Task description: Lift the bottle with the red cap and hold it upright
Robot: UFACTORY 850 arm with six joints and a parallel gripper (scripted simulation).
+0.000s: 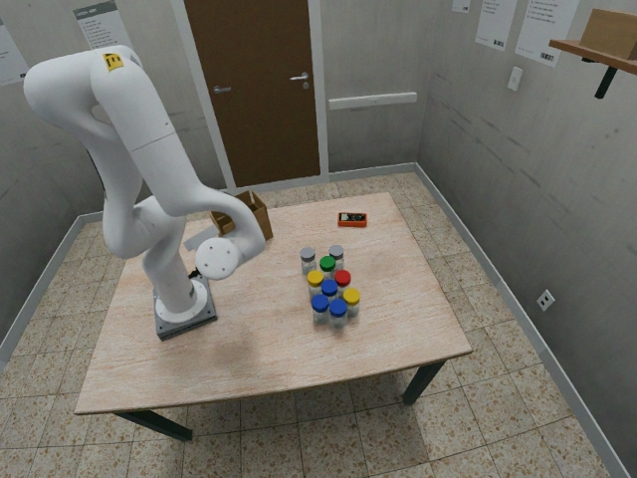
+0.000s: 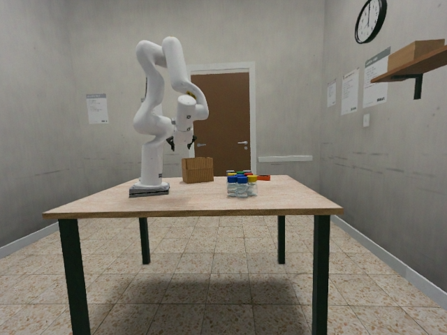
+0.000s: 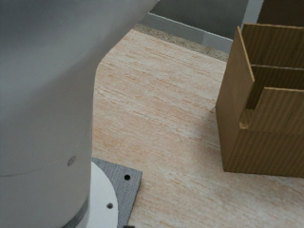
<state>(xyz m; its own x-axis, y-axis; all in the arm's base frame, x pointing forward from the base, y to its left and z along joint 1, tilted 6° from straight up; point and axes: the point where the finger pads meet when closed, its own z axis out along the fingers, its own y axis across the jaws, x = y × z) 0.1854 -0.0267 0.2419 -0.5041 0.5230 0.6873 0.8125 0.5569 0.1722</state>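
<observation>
the bottle with the red cap [image 1: 342,280] stands up straight on the desk [image 1: 267,355], with its long side going up and down and its cap on top. there is just one red cap. it sits inside a tight bunch of nine bottles, all standing up. count them: one red, one green cap [image 1: 326,264], two gray caps [image 1: 308,253], two yellow caps [image 1: 315,278] and three blue caps [image 1: 319,303]. the red one is on the side of the bunch that is farthest from the pincer. the green one and a gray one are just beside it, a blue one is on its pincer side, and a yellow one is next to it too. in the side view only a tiny bit of its cap peeks out behind the front row of bottles.

the pincer [image 2: 180,143] hangs high in the air, close to the arm's own post, and points down. its two dark fingers [image 2: 170,143] are spread wide apart, and there is nothing between them. the red cap bottle is well apart from the pincer, off to one side and far below it.

one brown cardboard box [image 2: 197,169] with its top open stands on the desk almost under the pincer. one small orange thing [image 1: 352,219] lies flat on the desk past the bottles, far from the pincer. the arm stands on one gray base plate [image 3: 129,186].
</observation>
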